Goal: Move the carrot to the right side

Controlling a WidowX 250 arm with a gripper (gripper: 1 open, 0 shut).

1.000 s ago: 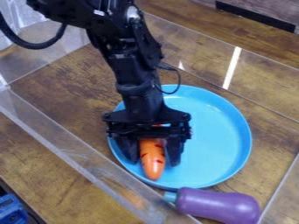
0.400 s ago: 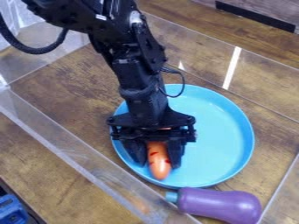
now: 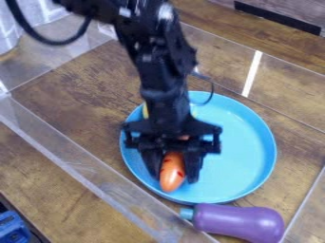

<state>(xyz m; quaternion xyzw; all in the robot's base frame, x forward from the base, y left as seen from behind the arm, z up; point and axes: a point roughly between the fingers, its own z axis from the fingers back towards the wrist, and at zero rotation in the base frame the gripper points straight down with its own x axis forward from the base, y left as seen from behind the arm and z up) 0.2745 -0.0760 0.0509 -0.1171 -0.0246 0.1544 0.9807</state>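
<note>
1. Fingers (image 3: pixel 174 158) of the black robot arm are now closed narrow around the small orange tapered toy carrot (image 3: pixel 172 171); a second ago they stood just as close around it.
2. Carrot hangs between the fingers over the round blue plastic plate (image 3: pixel 249 142), so the grasp seems done and the carry rightward remains.
3. Motion blur hides the contact points, and the purple eggplant (image 3: pixel 241 223) below the fingers lies near the frame edge.
</note>
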